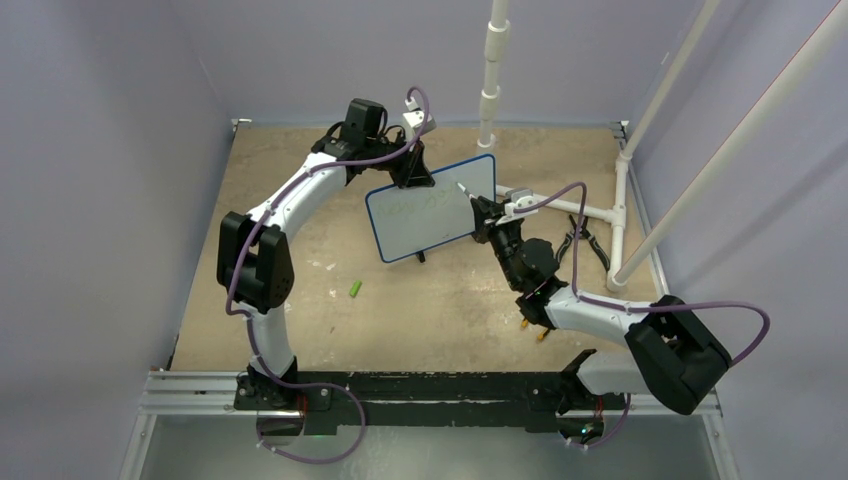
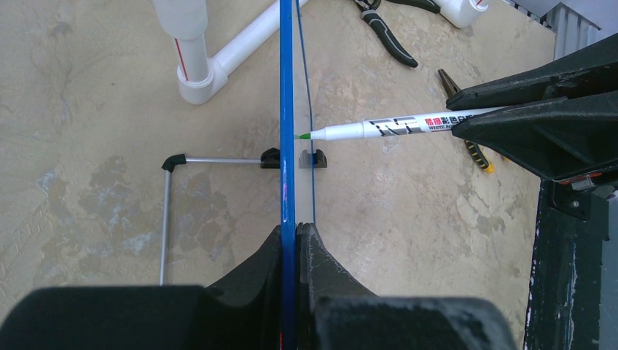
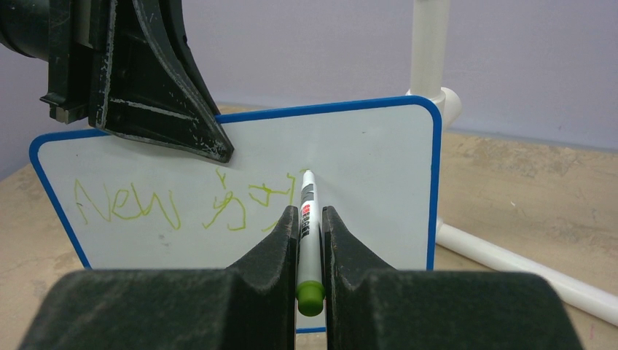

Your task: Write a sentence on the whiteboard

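Green on white: a faint handwritten sentence [image 3: 167, 204], one row reading "New" and then some unclear strokes, across the small rectangular blue-framed whiteboard [image 3: 364, 168]. Standing upright toward the far edge of the table [image 1: 300, 330], about mid-width, written face turned to the right arm. Pinched at the top edge by the left gripper [image 2: 290, 230], jaws closed on the blue frame from both sides.

Clamped in the right gripper [image 3: 309, 219]: a slim white marker with a green tip [image 2: 379, 128], long axis square to the board face, tip at the surface and seemingly touching, just right of the last stroke. Right arm plainly the nearer to the writing side.

Probably mid-sentence. Next stroke likely rightward along the board's long axis, toward the bare margin by its right edge, pressed lightly against the left arm's hold.

No containers in view. Small green object [image 1: 355, 289] lying loose, nearer the front-left corner.
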Action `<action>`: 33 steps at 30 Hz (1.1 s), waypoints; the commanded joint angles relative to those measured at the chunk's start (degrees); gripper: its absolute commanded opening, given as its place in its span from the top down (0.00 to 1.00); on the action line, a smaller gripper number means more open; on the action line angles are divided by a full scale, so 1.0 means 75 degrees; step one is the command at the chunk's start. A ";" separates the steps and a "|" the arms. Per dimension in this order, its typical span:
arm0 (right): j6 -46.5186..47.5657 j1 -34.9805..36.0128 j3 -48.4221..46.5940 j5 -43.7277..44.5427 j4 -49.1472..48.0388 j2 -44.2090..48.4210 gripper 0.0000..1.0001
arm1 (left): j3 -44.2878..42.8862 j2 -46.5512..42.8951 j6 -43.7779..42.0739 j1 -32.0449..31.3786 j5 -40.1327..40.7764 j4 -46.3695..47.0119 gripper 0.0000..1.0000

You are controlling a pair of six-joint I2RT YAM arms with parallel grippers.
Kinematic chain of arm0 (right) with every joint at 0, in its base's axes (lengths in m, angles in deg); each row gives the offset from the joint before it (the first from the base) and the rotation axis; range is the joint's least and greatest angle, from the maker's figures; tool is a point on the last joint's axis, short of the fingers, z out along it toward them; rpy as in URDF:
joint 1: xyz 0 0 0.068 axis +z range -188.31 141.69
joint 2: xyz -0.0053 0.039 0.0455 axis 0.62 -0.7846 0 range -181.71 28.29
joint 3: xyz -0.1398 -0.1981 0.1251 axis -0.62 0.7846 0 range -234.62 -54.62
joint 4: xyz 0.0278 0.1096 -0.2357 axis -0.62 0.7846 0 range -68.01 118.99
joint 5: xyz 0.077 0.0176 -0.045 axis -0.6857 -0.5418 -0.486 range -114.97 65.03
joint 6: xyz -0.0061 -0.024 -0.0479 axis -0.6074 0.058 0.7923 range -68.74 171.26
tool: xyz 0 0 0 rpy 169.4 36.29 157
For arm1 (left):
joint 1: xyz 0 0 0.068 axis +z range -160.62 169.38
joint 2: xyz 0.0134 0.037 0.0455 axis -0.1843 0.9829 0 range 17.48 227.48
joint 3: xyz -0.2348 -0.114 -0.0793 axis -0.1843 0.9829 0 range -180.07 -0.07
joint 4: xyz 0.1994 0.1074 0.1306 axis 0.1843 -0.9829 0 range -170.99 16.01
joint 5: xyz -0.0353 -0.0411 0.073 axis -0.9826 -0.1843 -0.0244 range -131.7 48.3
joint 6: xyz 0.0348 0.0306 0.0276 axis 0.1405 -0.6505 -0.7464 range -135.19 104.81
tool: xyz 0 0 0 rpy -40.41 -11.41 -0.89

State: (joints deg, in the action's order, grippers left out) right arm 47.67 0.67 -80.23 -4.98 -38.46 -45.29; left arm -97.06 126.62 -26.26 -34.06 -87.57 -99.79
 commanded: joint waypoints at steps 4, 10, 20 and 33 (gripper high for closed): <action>0.0225 -0.0018 -0.0172 -0.0061 -0.0209 -0.0037 1.00 | -0.0052 -0.0073 -0.0365 -0.0040 -0.0154 -0.0003 1.00; 0.0212 -0.0018 -0.0138 -0.0301 0.0001 0.0037 1.00 | -0.0041 -0.0074 -0.0352 -0.0039 -0.0142 0.0007 1.00; 0.0140 -0.0008 0.0005 -0.0306 0.0194 0.0194 1.00 | -0.0018 -0.0135 -0.0294 -0.0039 -0.0020 0.0079 1.00; 0.0071 -0.0008 0.0063 0.0171 0.0324 0.0284 1.00 | 0.0035 -0.0210 -0.0235 -0.0039 0.0016 0.0168 1.00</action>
State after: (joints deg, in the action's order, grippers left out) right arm 48.39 0.67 -79.66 -6.36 -35.51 -44.42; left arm -97.04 126.62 -26.18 -34.06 -87.41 -99.75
